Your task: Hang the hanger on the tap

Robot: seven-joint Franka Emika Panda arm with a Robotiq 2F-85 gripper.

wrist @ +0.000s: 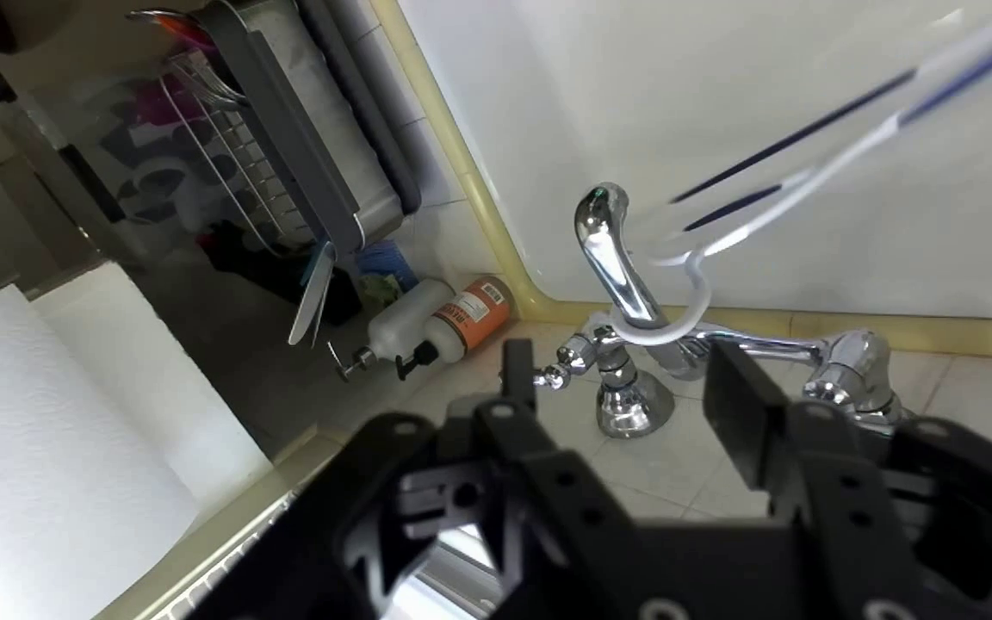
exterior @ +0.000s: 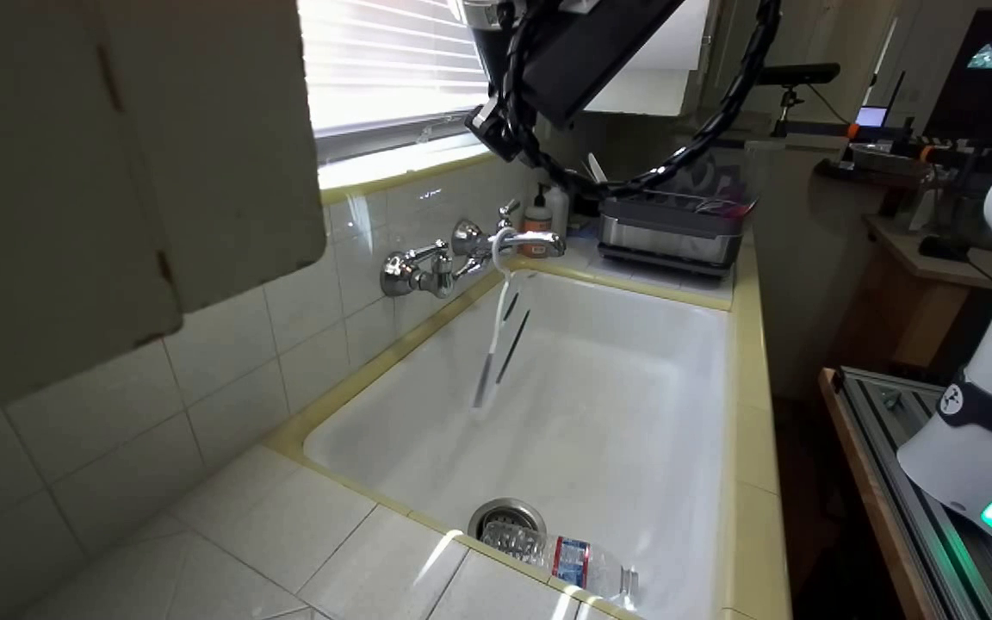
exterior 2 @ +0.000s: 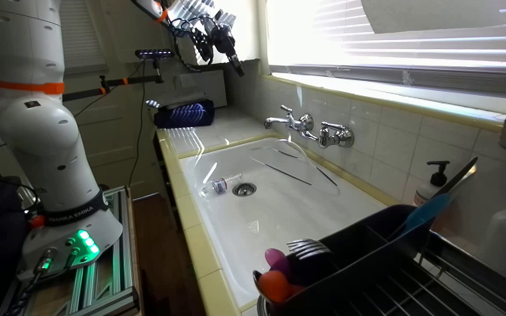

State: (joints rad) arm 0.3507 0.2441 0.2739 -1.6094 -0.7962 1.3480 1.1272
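Observation:
The thin white hanger (exterior: 499,323) hangs with its hook looped over the spout of the chrome tap (exterior: 541,242). Its body, with dark strips on it, slopes down into the sink. The hanger (exterior 2: 304,151) and tap (exterior 2: 279,122) also show in an exterior view. In the wrist view the hook of the hanger (wrist: 687,325) goes around the spout of the tap (wrist: 621,267). My gripper (wrist: 621,375) is open, with nothing between its fingers. It is above the tap and apart from the hanger. The gripper (exterior 2: 238,68) also shows high near the window in an exterior view.
A white sink (exterior: 634,430) with a yellow rim lies below the tap. A clear plastic bottle (exterior: 572,560) lies by the drain (exterior 2: 244,189). A dish rack (exterior: 672,232) and soap bottles (wrist: 470,314) stand beyond the sink. A cabinet (exterior: 117,172) hangs above the counter.

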